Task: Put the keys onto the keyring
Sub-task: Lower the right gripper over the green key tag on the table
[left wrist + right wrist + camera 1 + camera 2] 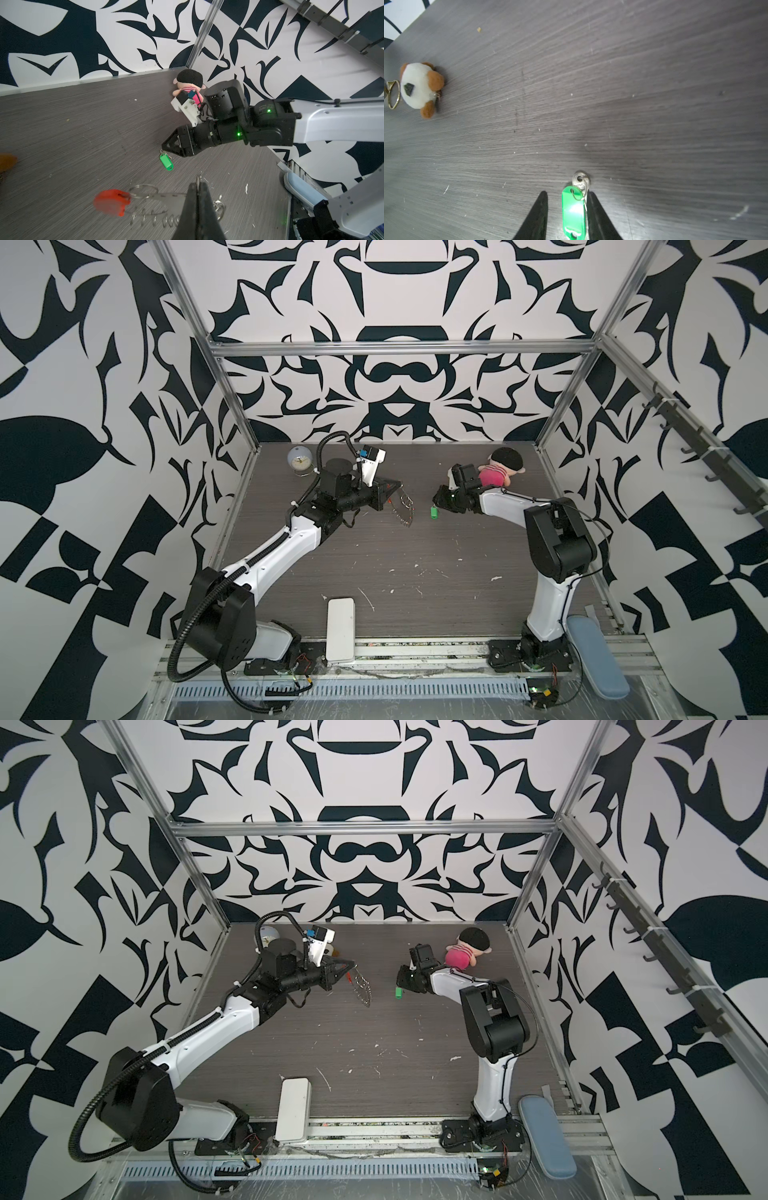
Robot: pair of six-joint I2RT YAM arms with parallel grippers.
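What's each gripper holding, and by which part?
Left gripper pinches the keyring by its silver links. Right gripper holds nothing; its open jaws straddle the green key.

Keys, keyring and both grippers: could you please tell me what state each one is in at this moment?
left gripper, shut on the keyring.
keyring, clamped and dangling from the left gripper.
green-tagged key, loose between the right gripper's parted jaws, not yet on the keyring.
right gripper, open, with a gap beside the key's tag.
doll, lying at the rear, untouched.
white-and-brown plush, lying loose, untouched.
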